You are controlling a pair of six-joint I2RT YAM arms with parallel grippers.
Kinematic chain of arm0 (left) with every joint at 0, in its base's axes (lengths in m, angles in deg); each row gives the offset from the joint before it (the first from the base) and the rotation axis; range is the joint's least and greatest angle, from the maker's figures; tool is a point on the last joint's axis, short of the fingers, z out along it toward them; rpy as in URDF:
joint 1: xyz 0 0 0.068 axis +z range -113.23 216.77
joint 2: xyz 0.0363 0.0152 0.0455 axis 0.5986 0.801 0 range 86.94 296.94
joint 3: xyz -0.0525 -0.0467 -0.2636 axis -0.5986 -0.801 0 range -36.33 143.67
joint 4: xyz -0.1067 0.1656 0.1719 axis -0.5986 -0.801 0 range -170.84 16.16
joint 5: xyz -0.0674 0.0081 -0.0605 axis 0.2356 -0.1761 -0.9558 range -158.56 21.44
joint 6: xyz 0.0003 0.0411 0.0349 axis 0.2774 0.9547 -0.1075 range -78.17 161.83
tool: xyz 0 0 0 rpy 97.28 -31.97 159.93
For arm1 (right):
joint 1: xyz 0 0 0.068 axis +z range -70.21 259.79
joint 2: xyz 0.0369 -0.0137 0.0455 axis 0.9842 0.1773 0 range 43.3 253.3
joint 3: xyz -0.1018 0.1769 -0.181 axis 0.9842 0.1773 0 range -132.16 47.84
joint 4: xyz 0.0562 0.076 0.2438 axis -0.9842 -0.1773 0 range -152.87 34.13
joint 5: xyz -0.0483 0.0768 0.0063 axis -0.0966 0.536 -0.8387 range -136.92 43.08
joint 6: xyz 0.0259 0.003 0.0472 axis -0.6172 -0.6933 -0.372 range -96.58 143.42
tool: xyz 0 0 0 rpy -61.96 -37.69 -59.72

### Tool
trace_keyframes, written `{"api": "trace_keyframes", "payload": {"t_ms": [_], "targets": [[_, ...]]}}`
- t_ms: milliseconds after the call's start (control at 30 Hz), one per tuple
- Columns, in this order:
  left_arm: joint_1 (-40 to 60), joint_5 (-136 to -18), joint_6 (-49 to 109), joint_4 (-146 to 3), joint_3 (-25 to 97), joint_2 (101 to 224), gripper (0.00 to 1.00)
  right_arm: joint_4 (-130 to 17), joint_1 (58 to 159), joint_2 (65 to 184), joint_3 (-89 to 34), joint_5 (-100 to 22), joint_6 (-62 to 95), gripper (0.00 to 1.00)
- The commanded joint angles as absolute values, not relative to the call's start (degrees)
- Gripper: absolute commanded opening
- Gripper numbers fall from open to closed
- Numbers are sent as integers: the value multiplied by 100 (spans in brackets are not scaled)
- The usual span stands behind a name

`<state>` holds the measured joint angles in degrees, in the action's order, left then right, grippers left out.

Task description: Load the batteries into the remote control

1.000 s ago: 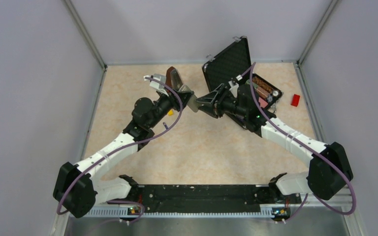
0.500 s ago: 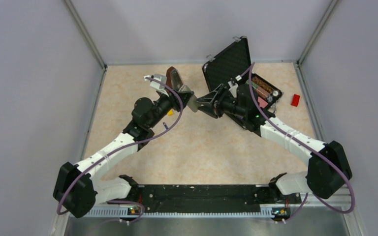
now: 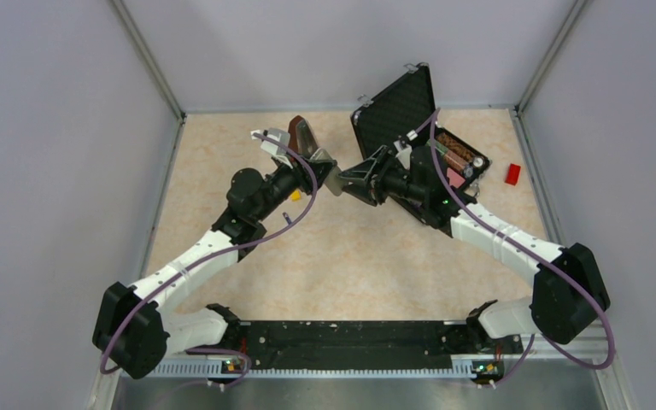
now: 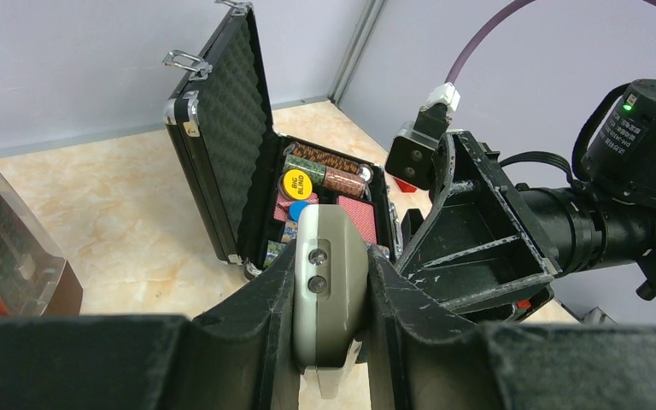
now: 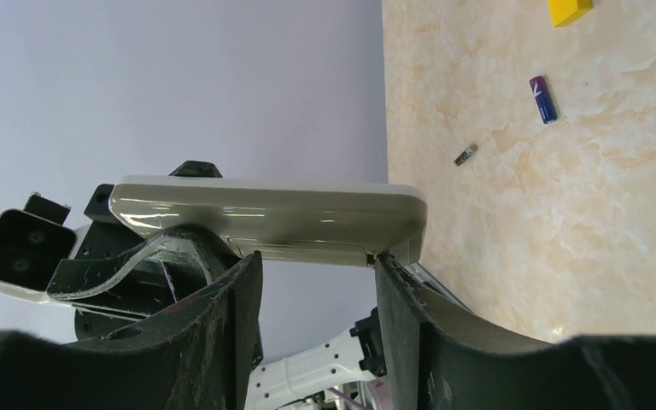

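My left gripper (image 3: 328, 174) is shut on the remote control (image 3: 336, 180) and holds it in the air above the table's middle. In the left wrist view the remote (image 4: 331, 256) stands end-on between the fingers (image 4: 265, 299), grey back to the right. My right gripper (image 3: 348, 178) faces it, open. In the right wrist view its fingertips (image 5: 243, 272) touch the remote's grey back (image 5: 265, 213), one on each side of a panel. The bluish-purple battery (image 5: 543, 99) and the dark grey battery (image 5: 465, 154) lie on the table beyond.
An open black case (image 3: 395, 107) holding chips and cards stands at the back right, behind my right arm. A red block (image 3: 512, 173) lies to its right. A brown clear box (image 3: 302, 137) stands behind my left gripper. A yellow block (image 3: 295, 196) lies under my left wrist.
My right arm has hardly moved. The left arm holds still.
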<state>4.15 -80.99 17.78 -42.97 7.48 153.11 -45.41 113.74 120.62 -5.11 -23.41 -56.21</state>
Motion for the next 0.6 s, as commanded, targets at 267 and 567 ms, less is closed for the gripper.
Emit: {"api": "trace_keyframes", "payload": {"t_ms": [267, 567], "targets": [[285, -9134, 922, -3587, 852, 15221, 0, -3327, 11442, 12118, -282, -2337, -5575, 51], [291, -9150, 669, -3495, 858, 15320, 0, -2183, 11454, 12307, -50, -1941, -5606, 50]]}}
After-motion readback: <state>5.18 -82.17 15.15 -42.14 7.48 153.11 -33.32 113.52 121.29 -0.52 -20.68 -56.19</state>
